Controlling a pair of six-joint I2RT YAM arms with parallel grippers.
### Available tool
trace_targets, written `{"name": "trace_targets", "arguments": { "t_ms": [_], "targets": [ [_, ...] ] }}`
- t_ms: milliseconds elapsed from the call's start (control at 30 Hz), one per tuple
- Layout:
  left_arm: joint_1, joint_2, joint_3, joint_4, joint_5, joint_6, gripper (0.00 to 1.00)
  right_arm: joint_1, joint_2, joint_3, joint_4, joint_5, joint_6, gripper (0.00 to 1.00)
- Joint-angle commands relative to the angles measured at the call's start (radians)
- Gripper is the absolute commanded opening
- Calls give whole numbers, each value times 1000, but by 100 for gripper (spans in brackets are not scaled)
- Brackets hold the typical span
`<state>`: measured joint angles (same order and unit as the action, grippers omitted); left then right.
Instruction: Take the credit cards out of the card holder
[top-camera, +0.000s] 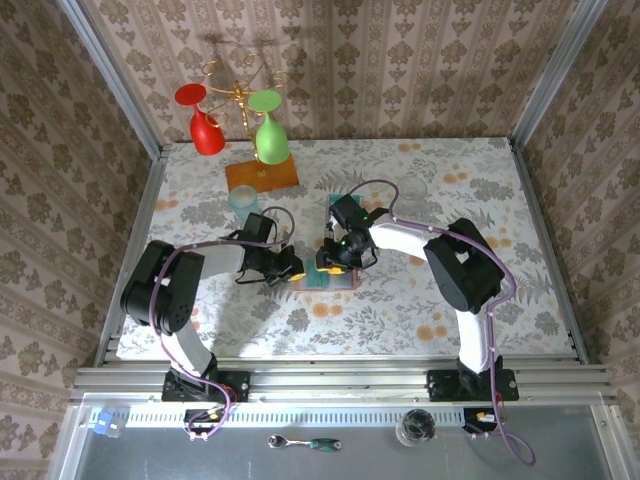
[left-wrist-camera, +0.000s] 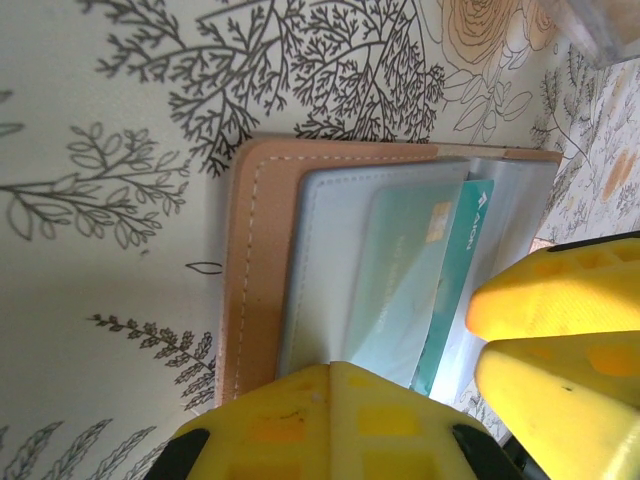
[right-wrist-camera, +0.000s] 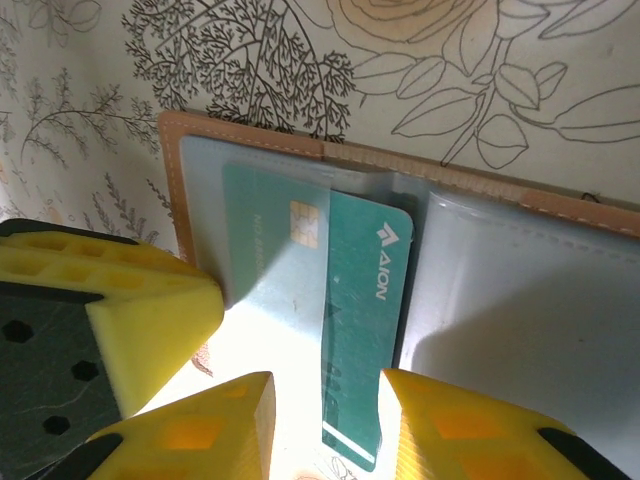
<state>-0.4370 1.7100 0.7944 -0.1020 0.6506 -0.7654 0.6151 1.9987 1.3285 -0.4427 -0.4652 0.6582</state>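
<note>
Tan leather of the card holder (left-wrist-camera: 255, 300) is seen lying open on the floral table (top-camera: 450, 200), its near edge hidden beneath the clenched left gripper (left-wrist-camera: 330, 425). A teal card (right-wrist-camera: 365, 300) is found projecting partway from its clear sleeve, with its other half showing paler inside. The right gripper (right-wrist-camera: 325, 440) is set partly apart astride the teal card. Its fingertips are in view with a gap between them, so the card is not grasped yet.

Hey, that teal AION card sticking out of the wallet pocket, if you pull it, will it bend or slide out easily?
The AION card looks thin and flat, so probably stiff yet light. Its smooth face and the clear pocket suggest it slides easily, maybe slipping in the jaws. The card holder could drag along unless pinned.
</note>
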Motion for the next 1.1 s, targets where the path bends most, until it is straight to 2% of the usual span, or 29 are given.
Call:
{"name": "trace_targets", "arguments": {
  "t_ms": [0, 1067],
  "targets": [
    [2, -34, 23, -24, 7, 10, 0, -6, 21, -11, 8, -29, 10, 33],
    [6, 42, -15, -13, 0, 24, 0, -18, -12, -43, 25, -11, 23, 33]
  ]
}}
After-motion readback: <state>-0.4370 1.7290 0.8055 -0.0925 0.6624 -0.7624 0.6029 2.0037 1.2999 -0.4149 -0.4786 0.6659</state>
